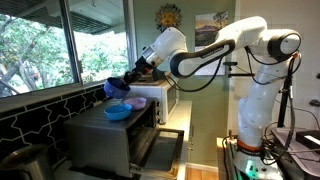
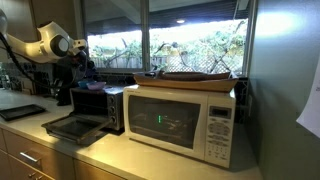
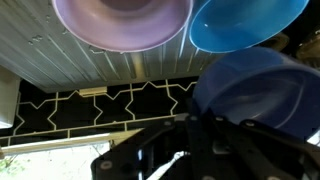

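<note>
The claw (image 1: 126,83) is clenched on the rim of a dark blue bowl (image 3: 255,92) and holds it in the air just above the toaster oven (image 1: 112,138), near the window. On top of the oven, a light blue bowl (image 1: 117,112) and a purple bowl (image 1: 137,102) stand side by side. The oven door (image 2: 72,127) is open. A microwave (image 2: 180,120) stands beside the oven on the counter (image 2: 105,152).

I am counting three bowls in the wrist view: one purple bowl (image 3: 120,22), one light blue bowl (image 3: 245,25) and one darker blue bowl (image 3: 255,90). In an exterior view I am also counting one toaster oven (image 2: 97,106), one white microwave (image 2: 185,122) and one flat tray (image 2: 195,78).
</note>
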### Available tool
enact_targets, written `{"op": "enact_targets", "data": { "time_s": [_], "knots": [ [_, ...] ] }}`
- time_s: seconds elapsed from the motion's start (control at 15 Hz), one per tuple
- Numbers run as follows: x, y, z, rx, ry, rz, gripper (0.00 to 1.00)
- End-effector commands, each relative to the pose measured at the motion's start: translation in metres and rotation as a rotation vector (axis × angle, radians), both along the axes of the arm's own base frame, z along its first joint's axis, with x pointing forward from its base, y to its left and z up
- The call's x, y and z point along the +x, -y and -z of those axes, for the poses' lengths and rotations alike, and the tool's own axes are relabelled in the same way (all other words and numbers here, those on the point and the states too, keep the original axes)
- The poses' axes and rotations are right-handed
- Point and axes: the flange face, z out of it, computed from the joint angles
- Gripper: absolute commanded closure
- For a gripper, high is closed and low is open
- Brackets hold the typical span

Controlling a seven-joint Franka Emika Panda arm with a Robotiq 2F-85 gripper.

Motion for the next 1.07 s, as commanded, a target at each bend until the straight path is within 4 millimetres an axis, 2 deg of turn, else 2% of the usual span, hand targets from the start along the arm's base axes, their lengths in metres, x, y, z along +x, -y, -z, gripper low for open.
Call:
{"op": "enact_targets", "data": {
  "time_s": [0.0, 1.0],
  "knots": [
    [0.002, -0.008, 0.001, 0.022, 0.023, -0.014, 0.99],
    [0.002, -0.013, 0.015, 0.008, 0.104, -0.069, 0.99]
  ]
}}
